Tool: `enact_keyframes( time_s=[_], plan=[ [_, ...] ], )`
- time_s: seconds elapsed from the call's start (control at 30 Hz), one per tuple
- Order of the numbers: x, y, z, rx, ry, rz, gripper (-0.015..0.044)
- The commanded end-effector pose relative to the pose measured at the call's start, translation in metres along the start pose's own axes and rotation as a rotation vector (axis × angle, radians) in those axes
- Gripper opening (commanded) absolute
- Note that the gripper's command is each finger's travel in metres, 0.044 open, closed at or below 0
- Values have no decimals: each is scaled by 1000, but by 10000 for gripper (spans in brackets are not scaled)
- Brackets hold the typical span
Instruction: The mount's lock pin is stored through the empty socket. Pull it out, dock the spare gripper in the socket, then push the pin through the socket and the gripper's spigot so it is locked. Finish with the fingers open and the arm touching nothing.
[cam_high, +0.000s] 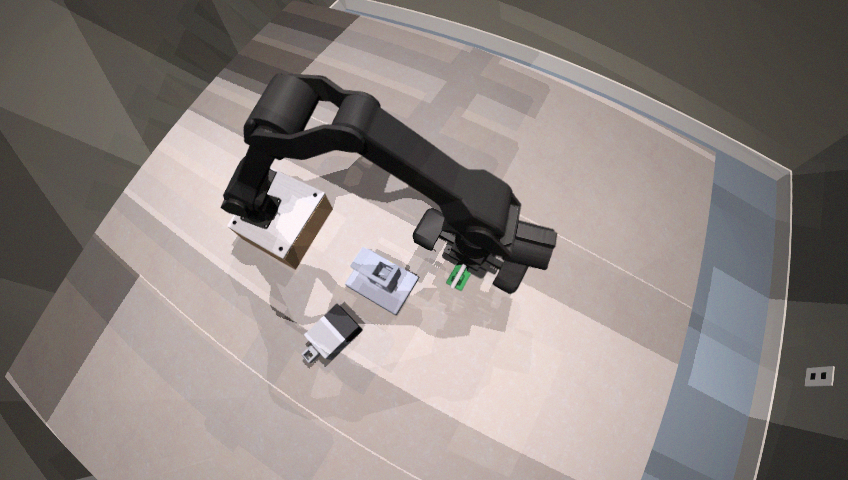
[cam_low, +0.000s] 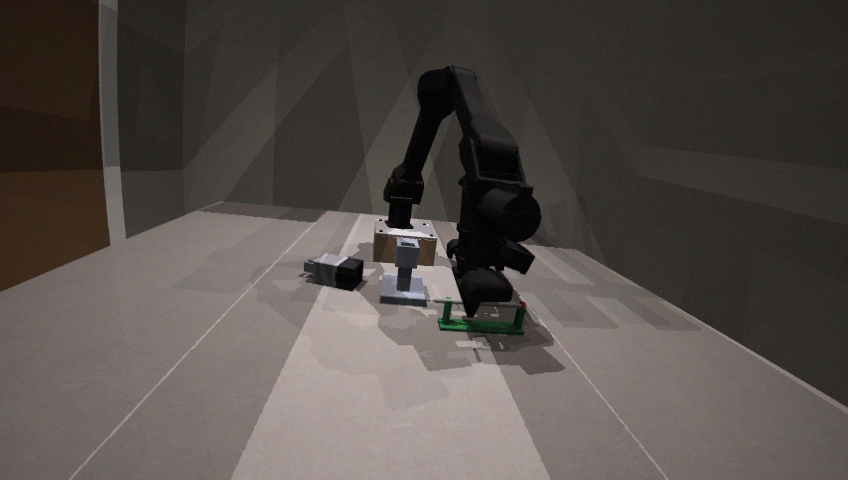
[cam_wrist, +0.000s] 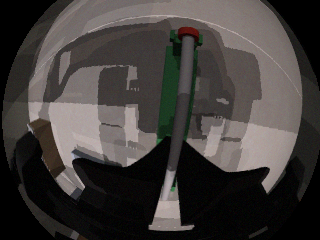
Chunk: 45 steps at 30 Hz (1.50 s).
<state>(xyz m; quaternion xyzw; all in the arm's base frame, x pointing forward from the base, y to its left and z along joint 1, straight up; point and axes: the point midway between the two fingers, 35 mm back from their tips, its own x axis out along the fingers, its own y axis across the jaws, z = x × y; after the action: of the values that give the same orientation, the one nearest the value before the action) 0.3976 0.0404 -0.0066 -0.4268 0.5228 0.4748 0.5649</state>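
The lock pin (cam_low: 440, 300) (cam_wrist: 185, 75), a grey rod with a red head, lies level at the tops of the two posts of the green rack (cam_high: 465, 278) (cam_low: 480, 325) (cam_wrist: 169, 95). Whether it rests fully in both posts is unclear. My gripper (cam_low: 471, 306) (cam_wrist: 172, 141) points down and is shut on the pin between the posts. The grey-blue mount's socket (cam_high: 385, 273) (cam_low: 407, 255) is empty and stands on its base (cam_high: 392, 302) (cam_low: 389, 297). The spare gripper (cam_high: 328, 336) (cam_low: 328, 271), grey and black, lies on its side beside the mount, its spigot pointing away from it.
The arm's base box (cam_high: 303, 205) (cam_low: 383, 248), white-topped with brown sides, stands behind the mount. The mount stands between the spare gripper and the green rack. A blue-grey strip (cam_high: 731, 237) runs along the table's right side in the top view.
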Motion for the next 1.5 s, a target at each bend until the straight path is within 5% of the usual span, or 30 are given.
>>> enact_keyframes(
  time_s=[0.0, 0.07, 0.63, 1.47],
  plan=[
    [0, 0, 0, 0, 0, 0, 0],
    [0, 0, 0, 0, 0, 0, 0],
    [-13, 2, 1, 1, 1, 5, 440],
    [-48, 9, 2, 4, 11, 44, 440]
  ],
)
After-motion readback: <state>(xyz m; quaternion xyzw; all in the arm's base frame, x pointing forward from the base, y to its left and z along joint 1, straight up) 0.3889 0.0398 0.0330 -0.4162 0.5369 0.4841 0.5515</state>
